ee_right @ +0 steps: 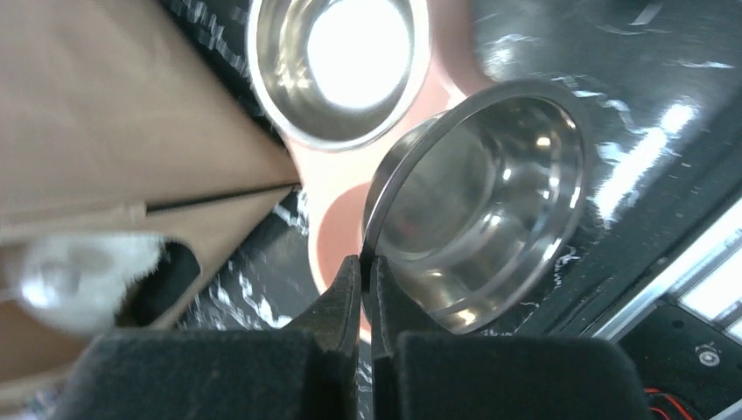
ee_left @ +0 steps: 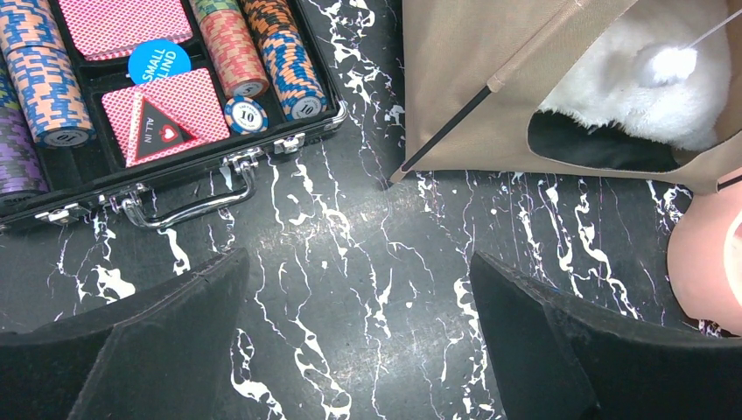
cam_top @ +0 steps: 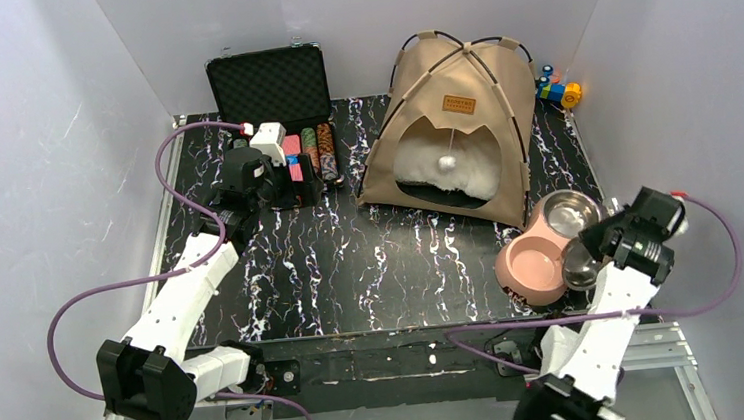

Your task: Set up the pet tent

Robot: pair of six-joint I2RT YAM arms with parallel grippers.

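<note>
The tan pet tent [cam_top: 456, 123] stands upright at the back right of the table, black poles crossed on top, brown label over the cat-head doorway, white pom-pom [cam_top: 447, 162] hanging inside above a cream cushion [cam_top: 466, 175]. Its front left corner shows in the left wrist view [ee_left: 490, 79]. My left gripper [ee_left: 359, 289] is open and empty above the bare table, left of the tent. My right gripper [ee_right: 366, 262] is shut on the rim of a steel bowl [ee_right: 486, 201] and holds it tilted beside the pink feeder [cam_top: 538, 262], right of the tent's front.
An open black case of poker chips and cards [cam_top: 286, 126] stands at the back left, its handle close to my left gripper [ee_left: 188, 201]. A second steel bowl [cam_top: 571, 214] sits in the pink feeder's far well. Small coloured toys [cam_top: 557, 90] lie to the right of the tent.
</note>
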